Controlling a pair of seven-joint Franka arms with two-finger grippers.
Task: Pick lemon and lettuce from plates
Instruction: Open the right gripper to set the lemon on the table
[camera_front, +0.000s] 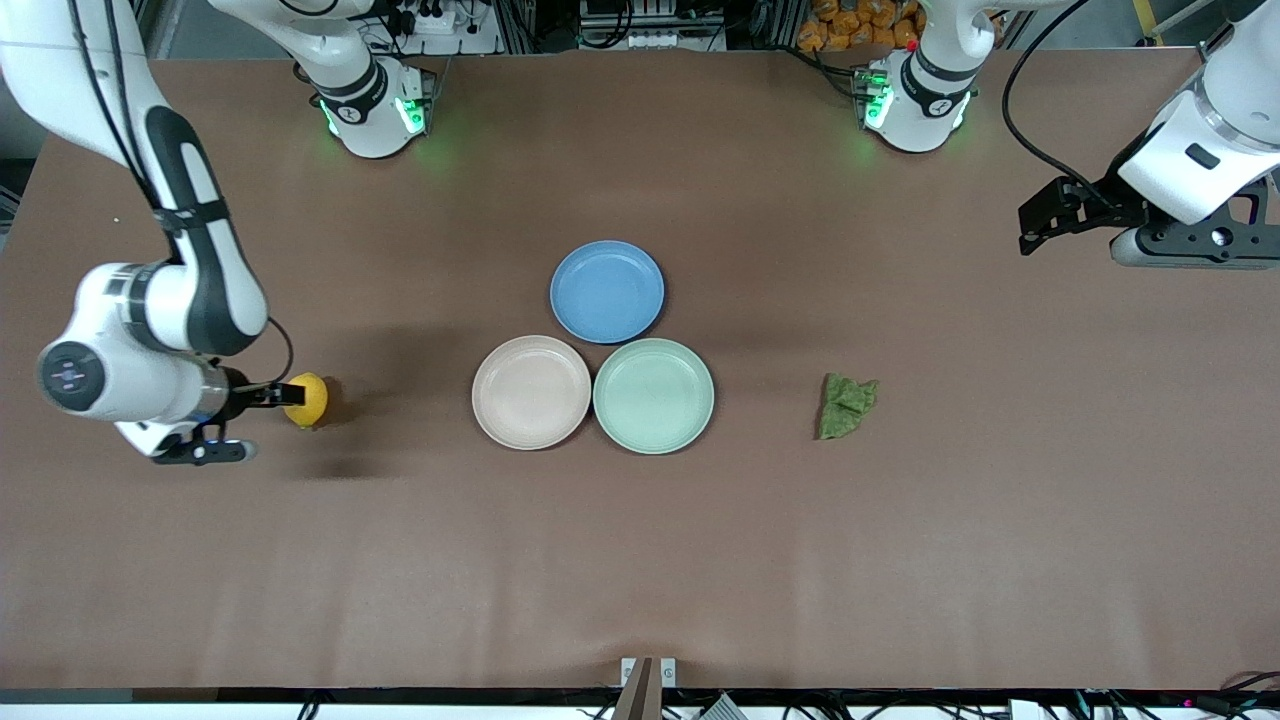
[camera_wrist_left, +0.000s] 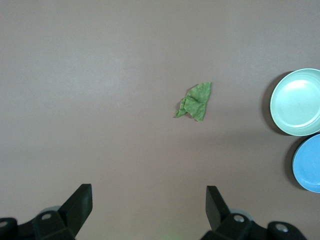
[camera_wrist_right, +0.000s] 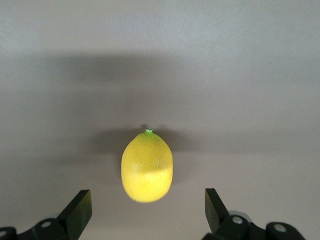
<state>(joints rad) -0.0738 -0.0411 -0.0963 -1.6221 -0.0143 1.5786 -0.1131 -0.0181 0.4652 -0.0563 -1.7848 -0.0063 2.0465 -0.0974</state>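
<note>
Our right gripper (camera_wrist_right: 145, 210) is open beside the lemon (camera_front: 306, 400); the lemon may roll. Our left gripper (camera_wrist_left: 149, 207) waits open.

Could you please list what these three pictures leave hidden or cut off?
- Front view: the right gripper partly covers the lemon, so contact cannot be judged.
- Right wrist view: the lettuce and plates fall outside it.
- Left wrist view: the mint plate and blue plate are cut by the edge; the open left gripper shows only its fingertips.

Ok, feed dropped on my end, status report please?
Right gripper open beside lemon on table, toward right arm's end. Left gripper open, high over left arm's end; lettuce on table. Beige-pink plate, mint plate hold nothing. No obstruction.
</note>
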